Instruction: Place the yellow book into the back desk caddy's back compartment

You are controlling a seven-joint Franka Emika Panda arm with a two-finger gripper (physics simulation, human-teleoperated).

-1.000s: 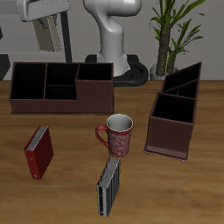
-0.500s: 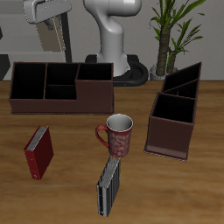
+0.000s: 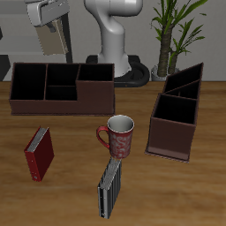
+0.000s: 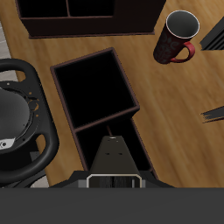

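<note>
My gripper [image 3: 50, 24] hangs high above the back of the table, shut on the yellow book [image 3: 53, 41], a pale tan, thin book held upright. The back desk caddy [image 3: 62, 88], a long dark reddish-brown box, lies broadside below and in front of it. In the wrist view the book [image 4: 112, 154] shows edge-on between the jaws. It is well above the caddy's open compartments [image 4: 94, 89] and touches nothing. I cannot tell which compartment lies exactly under it.
A second brown caddy [image 3: 175, 119] stands end-on across the table. A red patterned mug [image 3: 117, 136], a red book [image 3: 39, 154] and a black-and-grey striped book [image 3: 109, 186] are nearer the front edge. The robot base [image 3: 115, 44] is beside the gripper.
The gripper with the yellow book has shifted slightly sideways toward the robot base and stays high. Nothing on the table has moved.
</note>
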